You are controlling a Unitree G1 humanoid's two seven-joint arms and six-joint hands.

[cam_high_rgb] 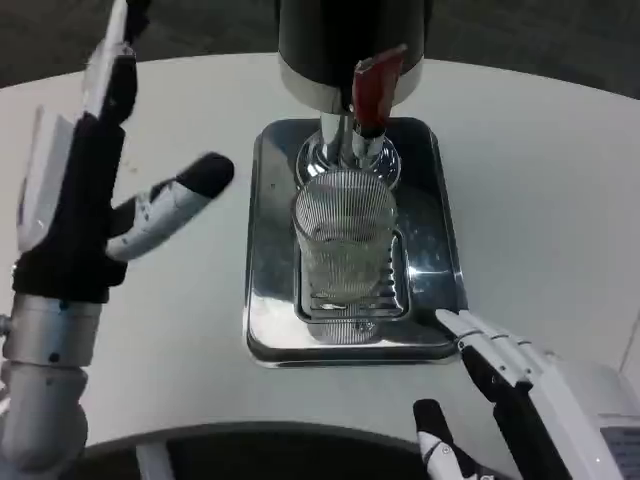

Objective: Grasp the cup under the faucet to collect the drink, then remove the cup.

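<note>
**Both hands spread, cup under the faucet**

We see the left hand [100, 190] raised left of the tray, fingers apart and holding nothing, one black-tipped finger pointing toward the cup. The right hand [520, 390] hovers well above the table by the tray's near right corner, fingers spread and empty. The ribbed clear cup [345, 240] stands upright on the drip grate of the steel tray [265, 250], directly beneath the faucet [350, 140] with its red lever [375, 85], on the white counter [540, 180].
</note>
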